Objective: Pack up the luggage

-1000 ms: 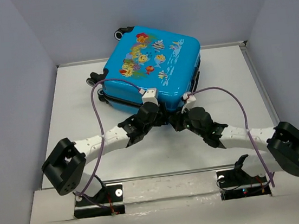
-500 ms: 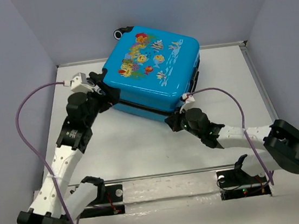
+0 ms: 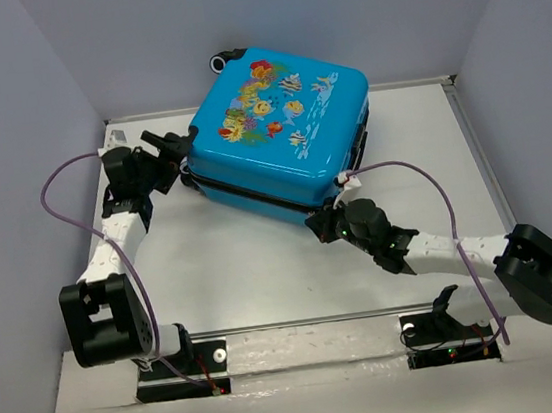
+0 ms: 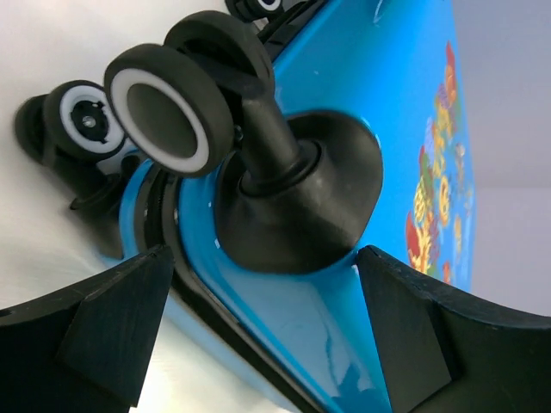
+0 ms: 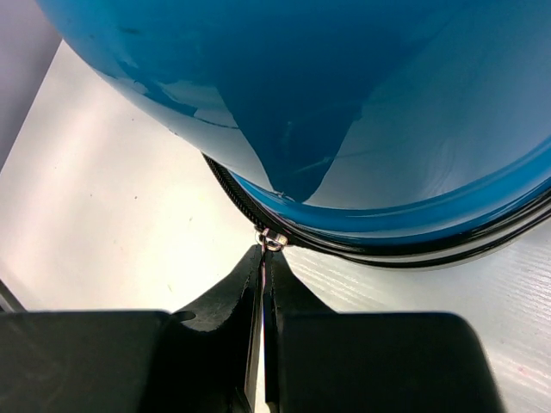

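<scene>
The luggage is a bright-blue hard-shell case with a fish print, lying flat at the back of the table with its lid down. My left gripper is open at its left corner. In the left wrist view the blue shell and a black wheel mount sit between the spread fingers, with black-and-white wheels just beyond. My right gripper is at the front corner, shut on the zipper pull of the black zipper line under the shell.
Grey walls close in the white table on the left, right and back. A raised ledge with both arm bases runs along the near edge. Purple cables loop from each wrist.
My left arm has swung from the luggage's front edge round to its left wheel corner, and its gripper has opened. The right gripper has stayed pinched at the front corner.
</scene>
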Controlling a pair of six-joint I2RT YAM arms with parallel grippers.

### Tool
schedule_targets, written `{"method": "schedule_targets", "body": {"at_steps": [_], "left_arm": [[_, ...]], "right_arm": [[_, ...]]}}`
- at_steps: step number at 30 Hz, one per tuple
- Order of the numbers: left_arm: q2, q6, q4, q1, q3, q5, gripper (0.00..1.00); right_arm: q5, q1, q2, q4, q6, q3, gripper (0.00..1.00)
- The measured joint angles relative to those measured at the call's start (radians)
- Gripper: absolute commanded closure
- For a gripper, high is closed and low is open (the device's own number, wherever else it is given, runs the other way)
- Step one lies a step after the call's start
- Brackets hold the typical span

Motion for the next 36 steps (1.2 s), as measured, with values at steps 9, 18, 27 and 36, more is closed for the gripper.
{"method": "schedule_targets", "body": {"at_steps": [9,18,27,36], "left_arm": [[0.122,-0.074,0.08,0.034,0.114,0.009,0.01],[0.258,-0.1,0.109,0.062,0.179,0.011,0.05],[0.323,-0.138,0.126,0.063,0.229,0.019,0.18],[0.381,-0.222,0.196,0.067,0.243,0.045,0.94]], "right_arm": [[-0.01,0.0,-0.007,0.0,-0.011,-0.006,0.93],[-0.014,0.0,-0.009,0.011,-0.01,-0.021,0.93],[-0.016,0.0,-0.021,0.013,-0.01,-0.026,0.93],[-0.016,0.0,-0.021,0.013,-0.01,-0.026,0.93]]}}
